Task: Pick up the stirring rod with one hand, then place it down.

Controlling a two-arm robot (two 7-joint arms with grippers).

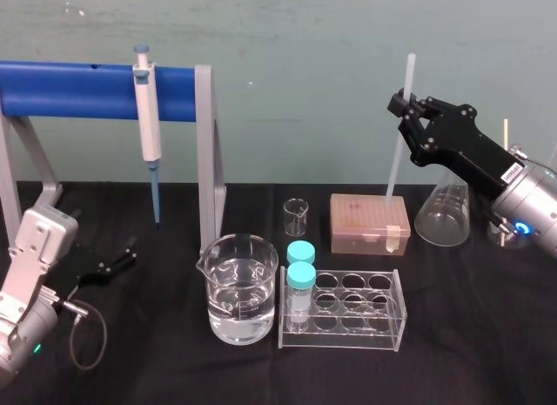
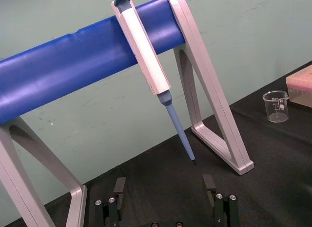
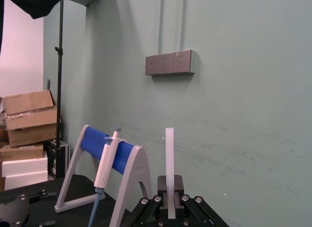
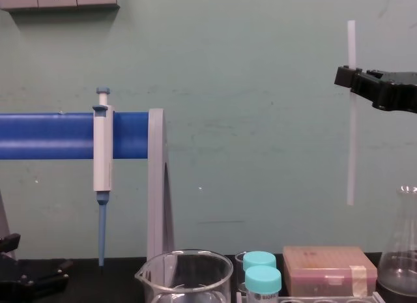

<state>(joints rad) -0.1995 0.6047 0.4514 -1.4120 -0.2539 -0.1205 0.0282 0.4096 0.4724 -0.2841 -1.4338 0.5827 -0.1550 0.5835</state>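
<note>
Your right gripper (image 1: 403, 106) is raised at the right rear of the table, clenched on the stirring rod (image 1: 394, 157). The jaws pinch the rod in its upper part: a short length stands above them and the longer length hangs below. The rod is close to upright, leaning slightly in the head view. In the chest view its lower end hangs free in the air, well above the tip box (image 1: 369, 222) and clear of the black table (image 1: 157, 353). It touches nothing but the gripper. The conical flask (image 1: 446, 212) stands just beside the box, below the right arm.

Your left gripper (image 2: 165, 188) sits low at the left side of the table, near the blue pipette stand (image 1: 78, 90), fingers spread apart and grasping nothing. 1 pipette (image 1: 148, 118) hangs on that stand. At front centre, 1 beaker (image 1: 241, 287) of clear liquid stands just beside a tube rack (image 1: 348, 309) holding 2 teal-capped tubes (image 1: 301, 279). 1 small empty beaker (image 1: 296, 216) stands behind them.
</note>
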